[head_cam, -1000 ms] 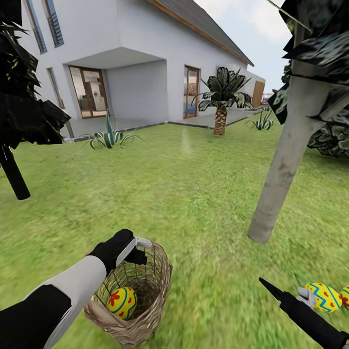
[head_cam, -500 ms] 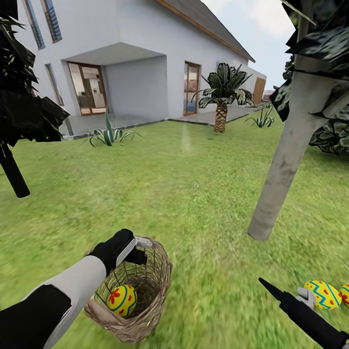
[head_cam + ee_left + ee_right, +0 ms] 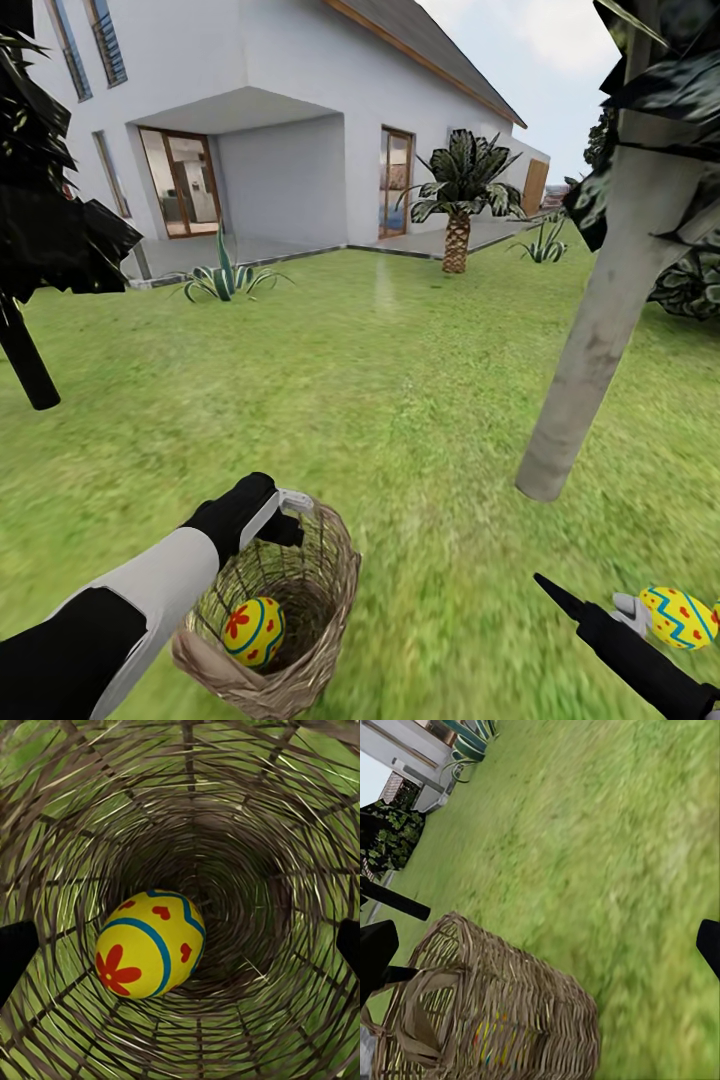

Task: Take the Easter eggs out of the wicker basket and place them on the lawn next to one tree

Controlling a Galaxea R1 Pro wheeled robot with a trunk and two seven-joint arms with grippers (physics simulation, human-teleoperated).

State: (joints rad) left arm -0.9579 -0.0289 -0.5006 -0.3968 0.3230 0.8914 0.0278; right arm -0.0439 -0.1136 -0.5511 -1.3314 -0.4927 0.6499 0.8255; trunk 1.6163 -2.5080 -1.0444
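Head view: the basket (image 3: 268, 620) sits on the lawn (image 3: 380, 400) at about 7 o'clock in the picture, tipped a little, with one egg (image 3: 252, 632) lying inside near its bottom. The left gripper (image 3: 288, 512) hangs over the basket's far rim at the mouth; how wide its fingers stand cannot be told here. The tree (image 3: 590, 350), with its pale trunk, rises at 3 o'clock, its foot meeting the grass at about 4 o'clock. A second egg (image 3: 680, 618) lies on the grass at 4 o'clock by the picture's edge, near the tree's foot, just beside the right gripper (image 3: 630, 608). Whether that gripper touches the egg cannot be told. A sliver of colour at the very edge beyond it may be the third egg, but it is too cut off to be sure.

Left wrist view: the camera looks straight down the woven wall (image 3: 247, 817) of the basket. The single egg (image 3: 150, 943) rests at the bottom, towards 7 o'clock from the centre. The two dark fingertips (image 3: 15, 952) show at 9 and 3 o'clock, set wide, with nothing between them.

Right wrist view: the basket (image 3: 487, 1012) stands at 7 o'clock on blurred grass, a hint of the egg's colours showing through its weave. Dark fingertips (image 3: 709, 943) sit at the frame's opposite edges, spread and empty.

As a judgement, the task is about two thirds done: at least one egg lies by the tree, one is left in the basket, and the left gripper is poised to fetch it.
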